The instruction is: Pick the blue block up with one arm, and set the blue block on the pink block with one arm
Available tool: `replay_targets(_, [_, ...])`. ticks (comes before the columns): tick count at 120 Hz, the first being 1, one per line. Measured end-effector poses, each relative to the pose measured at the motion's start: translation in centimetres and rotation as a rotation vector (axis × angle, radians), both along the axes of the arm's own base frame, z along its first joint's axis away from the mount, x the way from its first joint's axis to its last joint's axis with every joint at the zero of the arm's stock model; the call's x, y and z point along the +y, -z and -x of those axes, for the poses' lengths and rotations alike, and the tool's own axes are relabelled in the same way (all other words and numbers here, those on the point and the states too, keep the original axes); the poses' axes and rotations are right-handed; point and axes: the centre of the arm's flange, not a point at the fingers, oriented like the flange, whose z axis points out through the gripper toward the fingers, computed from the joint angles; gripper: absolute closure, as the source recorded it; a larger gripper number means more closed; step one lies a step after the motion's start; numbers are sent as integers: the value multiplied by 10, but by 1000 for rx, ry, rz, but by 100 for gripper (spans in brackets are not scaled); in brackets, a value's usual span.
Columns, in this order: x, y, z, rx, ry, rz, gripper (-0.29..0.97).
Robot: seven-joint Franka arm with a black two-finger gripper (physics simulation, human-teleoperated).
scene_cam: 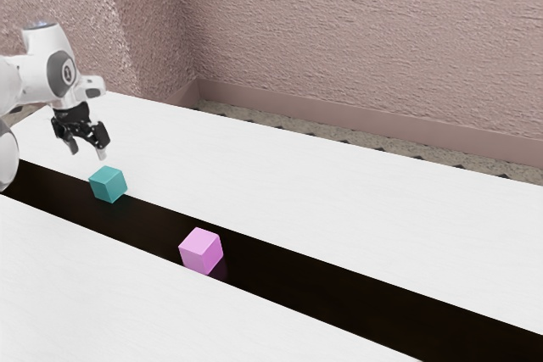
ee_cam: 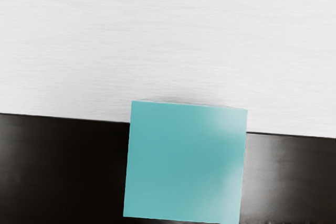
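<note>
A teal-blue block [scene_cam: 108, 183] rests at the edge of the black strip [scene_cam: 339, 290] of the table, toward the exterior view's left. My gripper [scene_cam: 87, 150] hangs just above it and slightly to the left, open, with nothing between its fingers. The pink block [scene_cam: 201, 250] stands on the same black strip, further to the exterior view's right and nearer the camera. In the wrist view the blue block [ee_cam: 185, 162] lies directly under my hand, half on the black strip [ee_cam: 58, 166] and half against the white surface [ee_cam: 168, 40].
The white table top [scene_cam: 322, 184] flanks the dark strip on both sides. A pink wall with a baseboard [scene_cam: 365, 116] stands behind the table.
</note>
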Motion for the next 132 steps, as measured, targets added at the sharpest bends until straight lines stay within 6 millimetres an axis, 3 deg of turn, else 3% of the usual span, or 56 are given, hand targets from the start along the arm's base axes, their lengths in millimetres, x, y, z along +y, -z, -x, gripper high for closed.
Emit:
replay_targets(46, [2, 52, 6, 48, 176, 50, 0])
replay_targets(98, [9, 62, 6, 52, 161, 39, 0])
replay_targets(132, [-2, 54, -11, 16, 152, 33, 0])
